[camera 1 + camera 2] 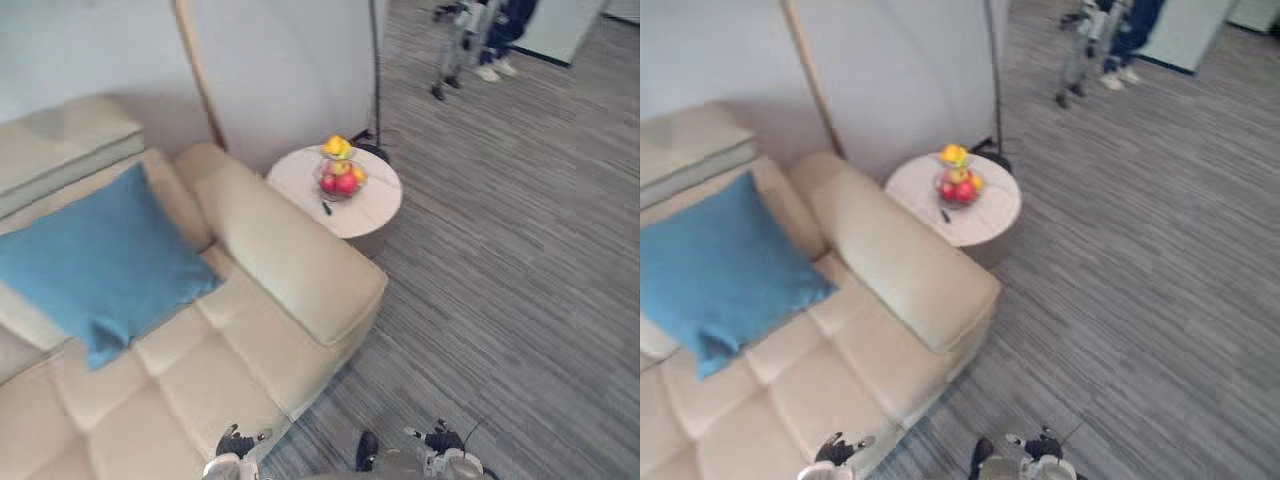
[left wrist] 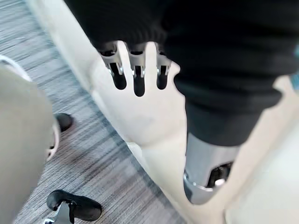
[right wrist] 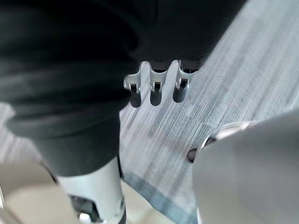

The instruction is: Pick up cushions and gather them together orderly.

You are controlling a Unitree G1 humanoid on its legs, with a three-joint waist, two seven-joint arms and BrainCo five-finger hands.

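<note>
Left eye view: this looks like the very start, with nothing picked up yet. The blue cushion [image 1: 100,262] sits on the beige sofa [image 1: 280,260], leaning on the backrest toward the robot's left, well apart from both hands. It looks soft and square, with one corner slumping onto the seat. Beside the sofa's arm is a small round surface [image 1: 375,212] with a fruit bowl [image 1: 340,180].

Right eye view: same layout, plus a person's legs [image 1: 1132,35] far off.

Left wrist view: the left hand [image 2: 138,81] hangs by the sofa's front edge, fingers straight, empty.

Right wrist view: the right hand [image 3: 156,91] hangs over the striped floor [image 3: 233,70], fingers loose, empty.

Next move, I'd guess, is getting closer and reaching left for the cushion, probably two-handed since it looks floppy.
</note>
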